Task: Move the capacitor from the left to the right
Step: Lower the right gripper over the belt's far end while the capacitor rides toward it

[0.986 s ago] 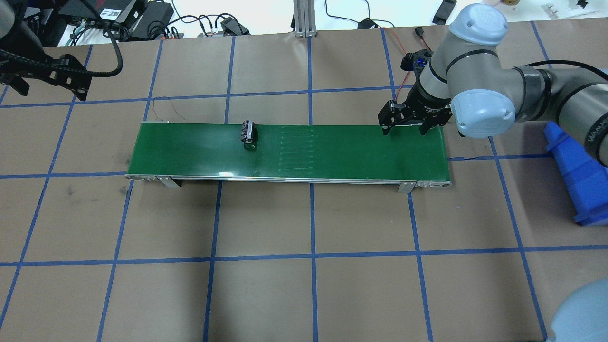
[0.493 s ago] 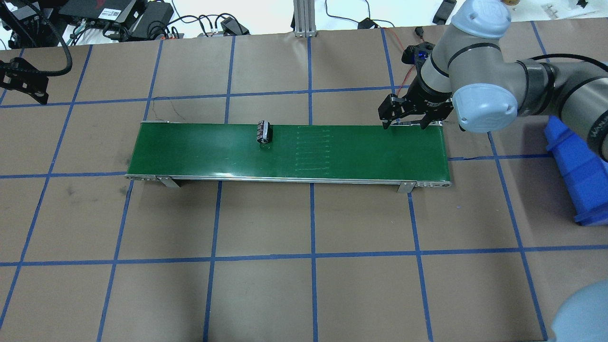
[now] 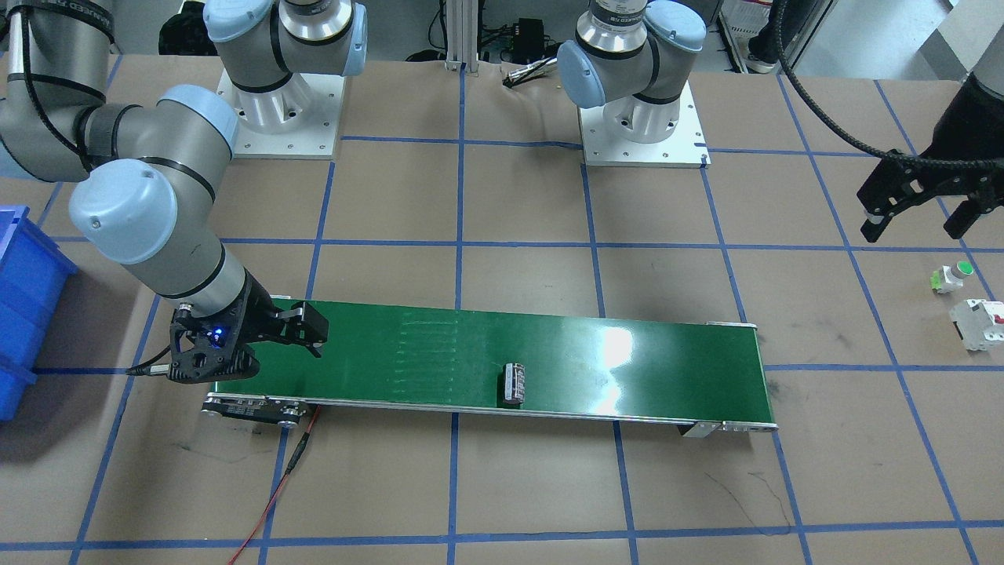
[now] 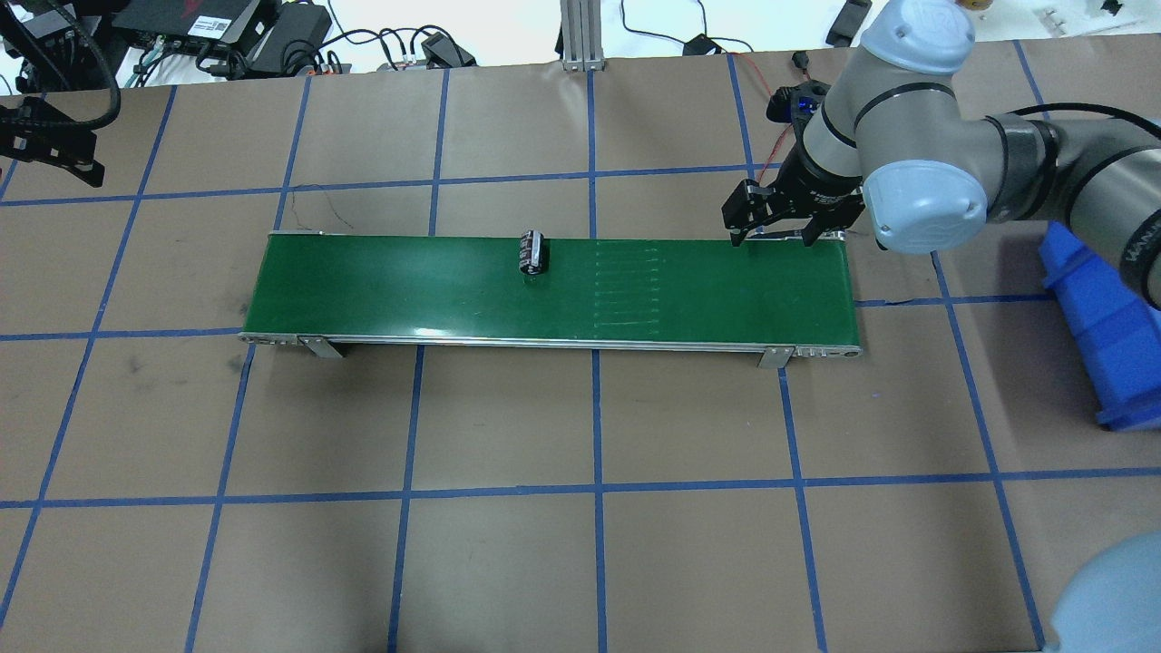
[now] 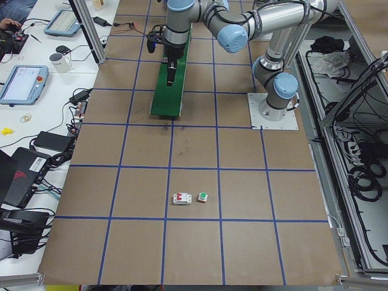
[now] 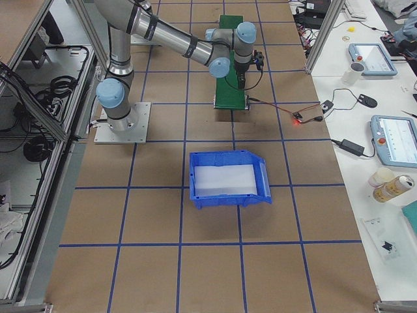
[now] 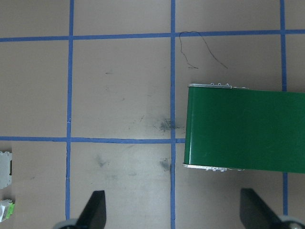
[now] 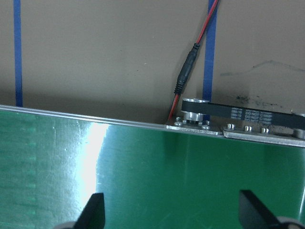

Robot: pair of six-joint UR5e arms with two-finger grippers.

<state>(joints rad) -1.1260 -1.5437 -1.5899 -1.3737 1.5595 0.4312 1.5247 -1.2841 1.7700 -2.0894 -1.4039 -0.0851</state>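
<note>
The capacitor (image 4: 531, 253), a small dark cylinder, lies on its side on the green conveyor belt (image 4: 381, 290), left of the middle and near the far edge. It also shows in the front-facing view (image 3: 514, 382). My right gripper (image 4: 778, 236) is open and empty above the belt's right end, at the far edge; the right wrist view shows its fingertips (image 8: 95, 210) apart over the belt. My left gripper (image 3: 916, 222) is open and empty, well away from the belt beyond its left end; in the overhead view (image 4: 54, 152) it is at the far left edge.
A white breaker with a red switch (image 3: 976, 323) and a green-capped button (image 3: 951, 276) lie on the table near my left gripper. A blue bin (image 4: 1107, 336) stands at the right. A red wire (image 8: 190, 71) runs to the belt's motor end.
The capacitor has travelled right along the belt. My left gripper has drawn back to the far left edge. My right gripper has shifted slightly toward the belt's far edge and stays open.
</note>
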